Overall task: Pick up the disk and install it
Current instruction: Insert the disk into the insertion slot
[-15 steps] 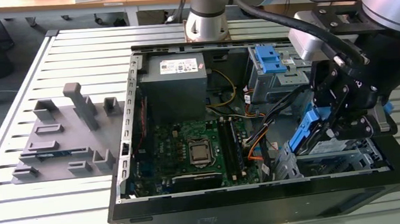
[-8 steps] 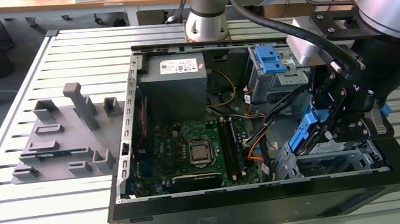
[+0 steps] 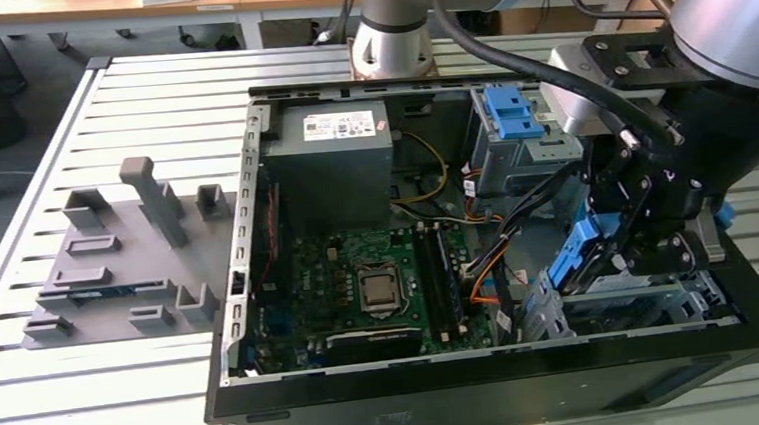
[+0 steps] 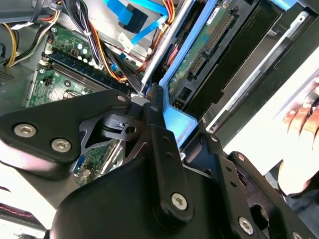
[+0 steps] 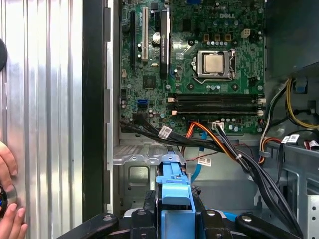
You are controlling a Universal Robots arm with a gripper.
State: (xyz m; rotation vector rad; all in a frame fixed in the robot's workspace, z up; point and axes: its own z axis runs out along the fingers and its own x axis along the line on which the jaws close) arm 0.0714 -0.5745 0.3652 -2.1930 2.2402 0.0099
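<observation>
Blue-framed disk held by the hand inside an open computer case.
The hand is clamped narrowly on the disk's frame, holding it tilted just over the metal drive cage in the case's corner, beside the green circuit board. The case stands on a ribbed metal surface.

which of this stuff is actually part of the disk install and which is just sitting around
Part of the job:
the disk, clamped in the pincer
the open computer case

Just lying about:
the grey holder block
the power supply
a person's hand
</observation>
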